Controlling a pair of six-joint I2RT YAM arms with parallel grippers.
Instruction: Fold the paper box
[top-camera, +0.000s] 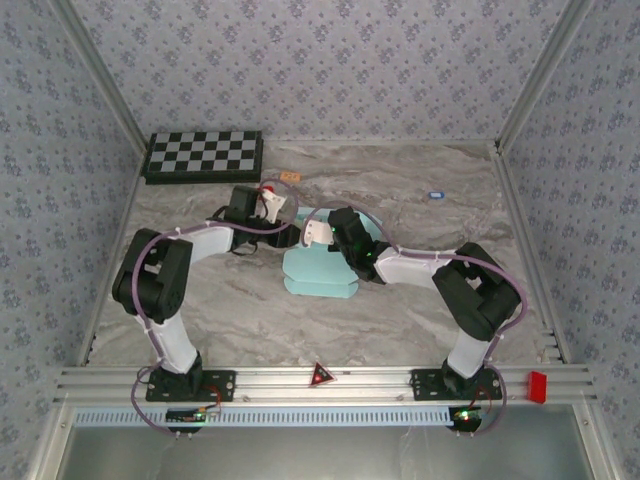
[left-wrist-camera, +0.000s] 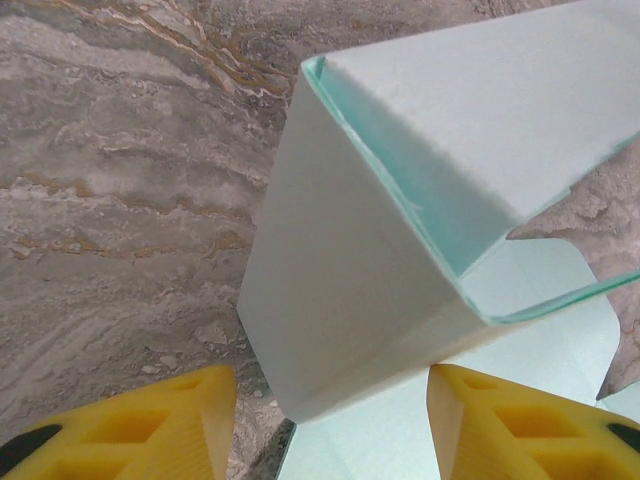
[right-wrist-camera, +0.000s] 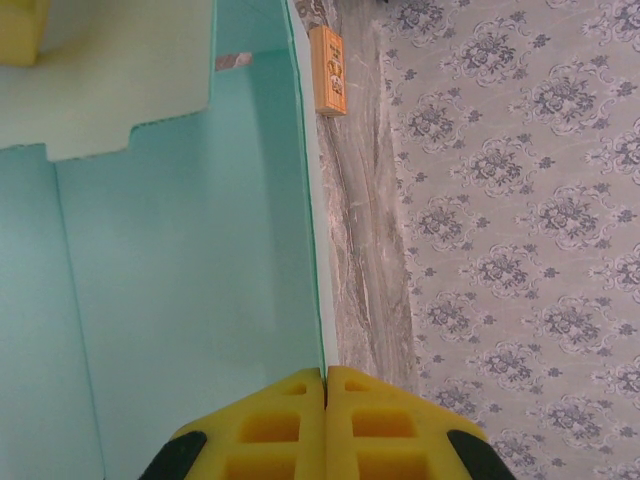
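The paper box (top-camera: 318, 272) is pale aqua card lying half folded at the middle of the marble table (top-camera: 200, 300), its flat flaps spread toward me. One wall stands upright, and my right gripper (right-wrist-camera: 326, 375) is shut on that wall's thin top edge (right-wrist-camera: 310, 220). In the top view this right gripper (top-camera: 318, 235) sits at the box's far end. My left gripper (left-wrist-camera: 330, 400) is open around a raised folded corner of the paper box (left-wrist-camera: 350, 300). Its right finger (left-wrist-camera: 500, 420) touches the card. Its left finger (left-wrist-camera: 170, 420) stands clear over the marble. Seen from above, the left gripper (top-camera: 290, 237) is just left of the right one.
A checkerboard (top-camera: 205, 155) lies at the far left corner. A small orange tag (top-camera: 290, 177) and a small blue item (top-camera: 434, 195) rest near the back edge. Patterned walls enclose the table on three sides. A red triangle (top-camera: 321, 375) and a red block (top-camera: 537, 386) sit on the front rail.
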